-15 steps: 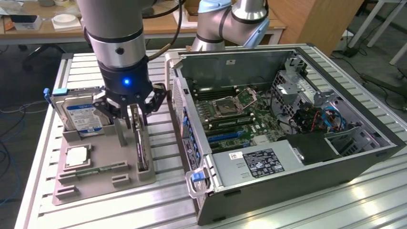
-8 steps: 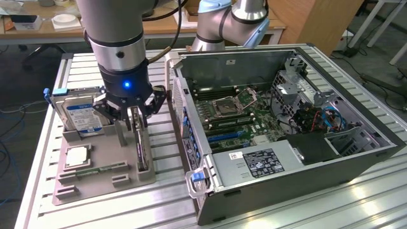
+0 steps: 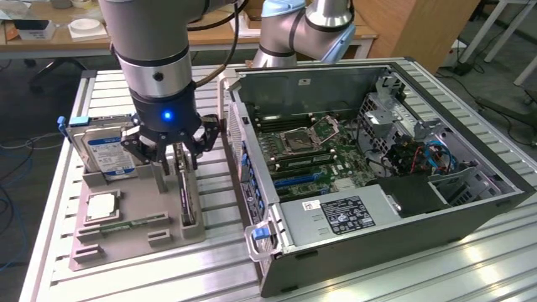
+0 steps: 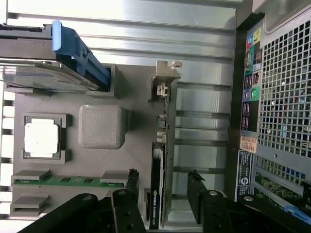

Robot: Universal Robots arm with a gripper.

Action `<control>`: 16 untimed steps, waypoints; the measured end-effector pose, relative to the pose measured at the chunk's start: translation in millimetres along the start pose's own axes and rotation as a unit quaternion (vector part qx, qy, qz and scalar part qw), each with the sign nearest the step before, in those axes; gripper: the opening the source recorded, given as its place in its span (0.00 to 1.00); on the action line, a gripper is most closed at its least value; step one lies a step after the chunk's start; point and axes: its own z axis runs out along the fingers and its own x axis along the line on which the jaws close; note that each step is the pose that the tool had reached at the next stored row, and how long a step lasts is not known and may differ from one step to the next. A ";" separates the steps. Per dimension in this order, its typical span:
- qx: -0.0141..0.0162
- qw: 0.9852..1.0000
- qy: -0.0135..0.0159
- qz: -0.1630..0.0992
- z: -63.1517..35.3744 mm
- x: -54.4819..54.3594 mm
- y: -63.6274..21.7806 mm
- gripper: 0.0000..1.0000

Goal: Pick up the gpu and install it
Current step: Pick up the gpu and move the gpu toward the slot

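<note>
The slatted metal desk (image 3: 470, 264) spreads beneath the jaws and carries everything. Well apart from the jaws, toward the exterior view's right, the open computer case (image 3: 378, 214) lies with its motherboard facing up. Directly above the jaws the arm (image 3: 155, 56) points straight down. Under them the grey parts tray (image 3: 126, 239) sits on the desk. The hard drive (image 3: 105, 151) stands on edge in the tray just beside the jaws, on the exterior view's left of them.

The gpu (image 3: 188, 201) stands on its long edge in a tray slot, directly between the jaws, and its silver bracket (image 4: 165, 77) is at the end farthest from them. The jaws stand wide and astride the card, one of the fingers (image 4: 131, 208) on each face. The wrist view shows a clear gap on one side, while the other finger sits close, so nothing is gripped.

Farther from the jaws, the processor chip (image 3: 100, 206) lies flat in its pocket. The narrow green memory stick (image 3: 134, 223) sits in a slot next to the chip.
</note>
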 end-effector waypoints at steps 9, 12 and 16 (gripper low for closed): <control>0.000 1.000 0.002 0.003 7.9 1.1 -1.6 0.60; 0.000 1.000 0.002 0.006 13.2 1.3 -2.3 0.60; 0.000 1.000 0.002 0.013 20.6 1.4 -2.9 0.60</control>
